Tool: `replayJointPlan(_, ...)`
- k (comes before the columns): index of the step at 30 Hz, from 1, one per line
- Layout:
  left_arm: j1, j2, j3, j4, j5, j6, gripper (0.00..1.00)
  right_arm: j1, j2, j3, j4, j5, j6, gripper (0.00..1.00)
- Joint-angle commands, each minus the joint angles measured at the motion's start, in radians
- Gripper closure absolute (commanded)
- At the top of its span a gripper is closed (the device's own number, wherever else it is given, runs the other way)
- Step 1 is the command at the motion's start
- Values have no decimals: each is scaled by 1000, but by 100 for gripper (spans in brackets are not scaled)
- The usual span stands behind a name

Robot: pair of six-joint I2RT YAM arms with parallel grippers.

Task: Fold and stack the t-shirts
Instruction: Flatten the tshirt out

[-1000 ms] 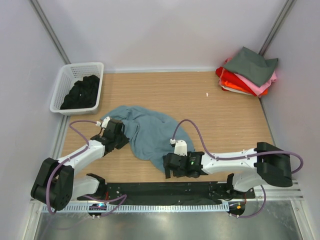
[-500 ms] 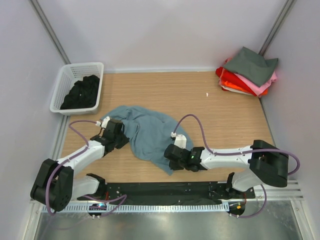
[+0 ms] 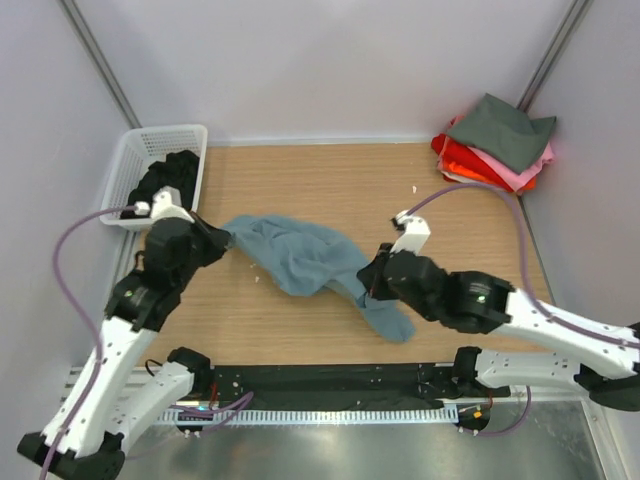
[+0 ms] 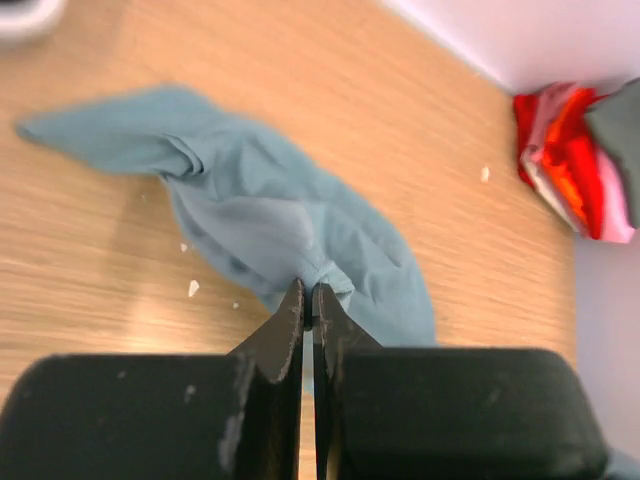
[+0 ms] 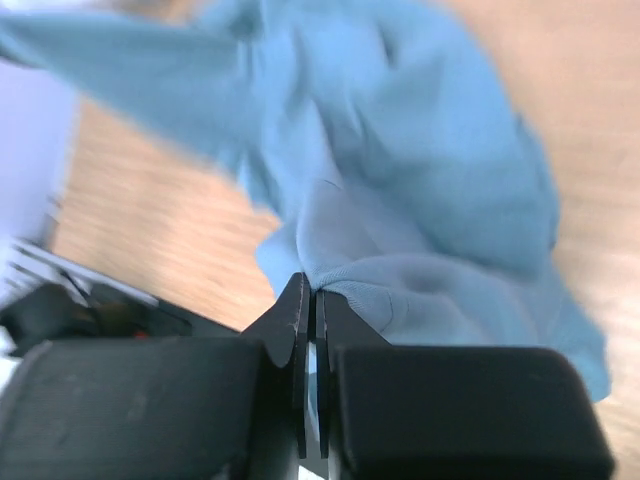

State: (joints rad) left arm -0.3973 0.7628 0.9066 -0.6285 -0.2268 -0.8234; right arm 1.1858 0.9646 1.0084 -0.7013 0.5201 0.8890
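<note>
A dusty blue-grey t-shirt hangs bunched between both grippers above the wooden table. My left gripper is shut on the shirt's left end. In the left wrist view the cloth is pinched at the left gripper's tips. My right gripper is shut on the shirt's right part, and a tail of cloth droops below it. The right wrist view shows a hem of the shirt caught in the right gripper. A folded stack of t-shirts, dark grey over pink, red and orange, lies at the back right.
A white lattice basket stands at the back left with a black t-shirt in it; my left arm overlaps its near side. White crumbs dot the table. Grey walls close in left, right and behind. The stack also shows in the left wrist view.
The right gripper shut on the shirt's near edge and rose and moved back. The left arm lifted and moved back with its end. The shirt came up off the table, stretched between them.
</note>
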Motion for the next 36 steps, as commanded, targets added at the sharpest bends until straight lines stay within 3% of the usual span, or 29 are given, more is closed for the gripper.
replayJointPlan(1,-3,-37,255,-203,-55,200,100,-5,-64,217,-213,204,-96,99)
replayJointPlan(5,-3,-33,515,-316,-54,375,100,-5,-101,447,-319,259,-206,99)
replayJointPlan(9,-3,-71,730,-323,9,477,100,-6,-180,582,-294,184,-313,99)
replayJointPlan(18,-3,-155,983,-272,122,573,100,-35,-388,739,-152,-64,-515,99)
replayJointPlan(21,-3,-143,1018,-240,173,593,100,-95,-356,808,-115,-182,-622,99)
replayJointPlan(24,-3,-112,1046,-214,204,612,100,-163,-236,921,-118,-200,-719,98)
replayJointPlan(27,-3,-56,1048,-171,170,633,100,-172,-77,1057,-142,-48,-786,99)
replayJointPlan(30,-3,62,1057,-168,101,647,100,-170,63,1102,-97,275,-872,99)
replayJointPlan(34,-3,177,993,-146,34,624,100,-167,198,980,54,473,-1008,99)
replayJointPlan(36,-3,265,916,-134,12,594,100,-195,259,844,176,567,-1079,99)
